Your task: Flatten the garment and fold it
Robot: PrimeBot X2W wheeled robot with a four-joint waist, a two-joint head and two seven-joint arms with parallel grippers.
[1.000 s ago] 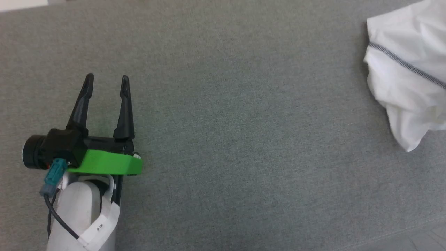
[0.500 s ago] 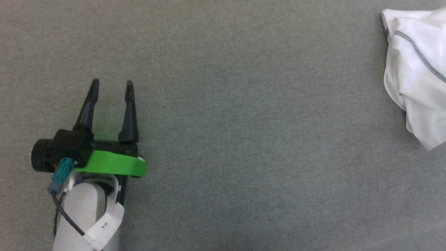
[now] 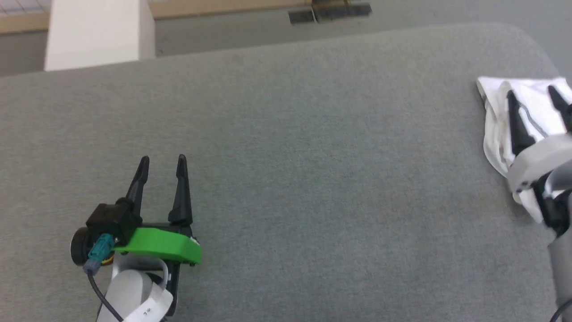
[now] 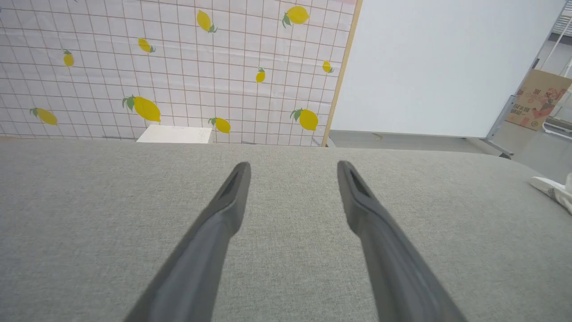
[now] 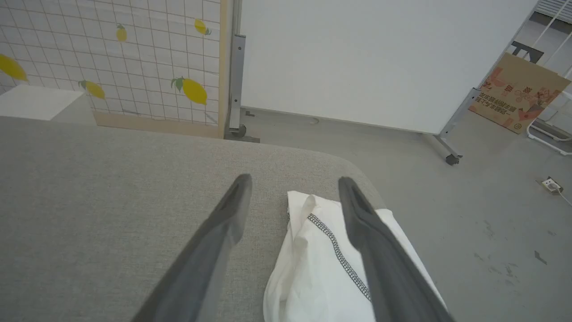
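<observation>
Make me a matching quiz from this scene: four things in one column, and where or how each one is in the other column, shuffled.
Column one:
1 left tool
2 right tool
3 garment
4 white box

Column two:
A bunched near the grey surface's right corner
B behind the surface's far edge
C open, above bare surface
D open, above the garment

Pairs: 1-C, 2-D, 3-A, 4-B

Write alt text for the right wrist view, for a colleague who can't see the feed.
The open right gripper hangs over a bunched white garment with a dark stitched seam, lying near the rounded corner of a grey upholstered surface; nothing is gripped. Behind stand a lemon-print grid panel, a white board and a cardboard box.
</observation>
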